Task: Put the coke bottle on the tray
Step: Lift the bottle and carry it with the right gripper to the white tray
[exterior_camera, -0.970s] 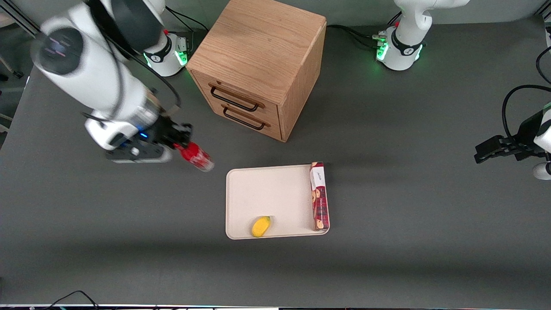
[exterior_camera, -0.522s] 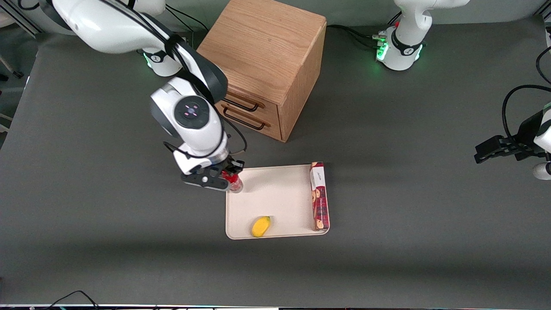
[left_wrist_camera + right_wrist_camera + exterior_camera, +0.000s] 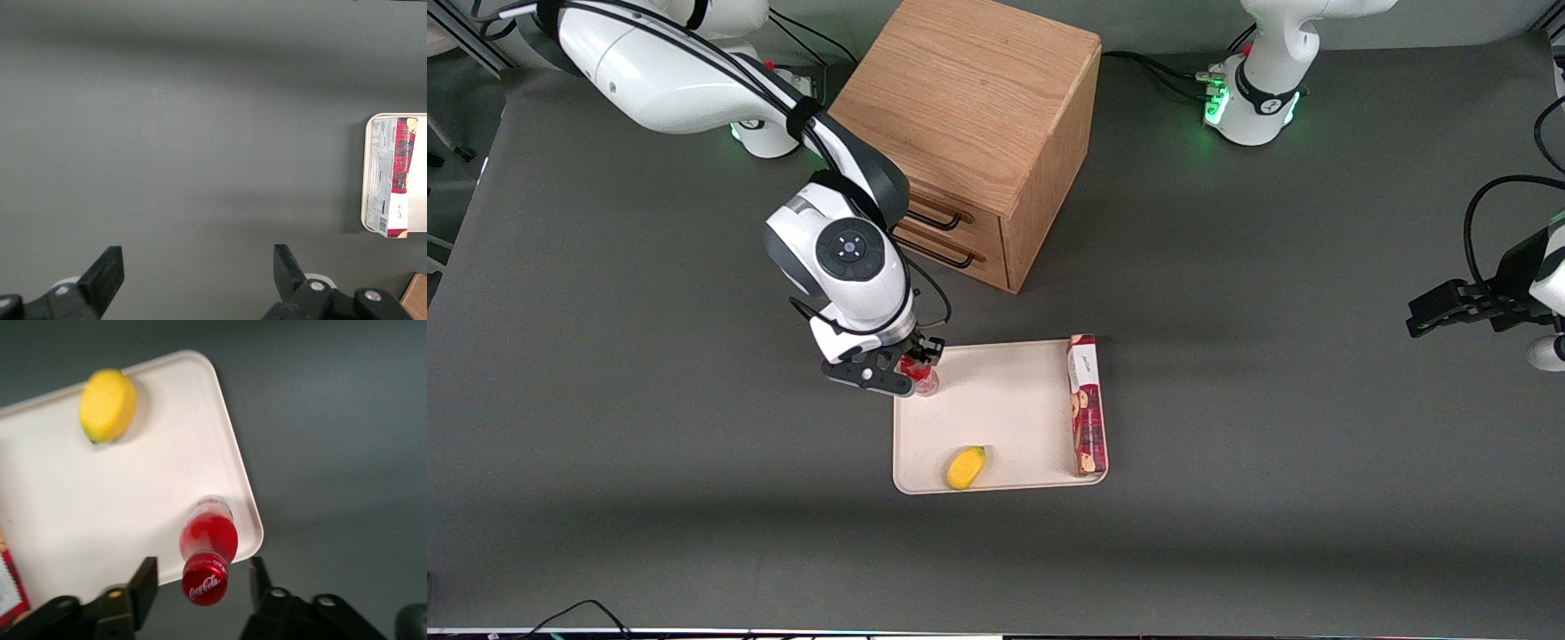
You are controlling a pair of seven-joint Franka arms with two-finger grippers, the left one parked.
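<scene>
The dark grey surface [image 3: 1227, 356] carries the flat cream-white rectangular tray [image 3: 996, 400]. Over its corner nearest the working arm, the tool [image 3: 916, 369] stands wide around the upright small red coke bottle [image 3: 208, 550]. Lift straight, without touching the cap. Only the right wrist view shows the gaps.

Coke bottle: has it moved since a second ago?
Yes. The coke bottle, carried by the gripper, has travelled from the bare table toward the parked arm's end, onto the corner of the tray nearest the wooden drawer cabinet.
</scene>
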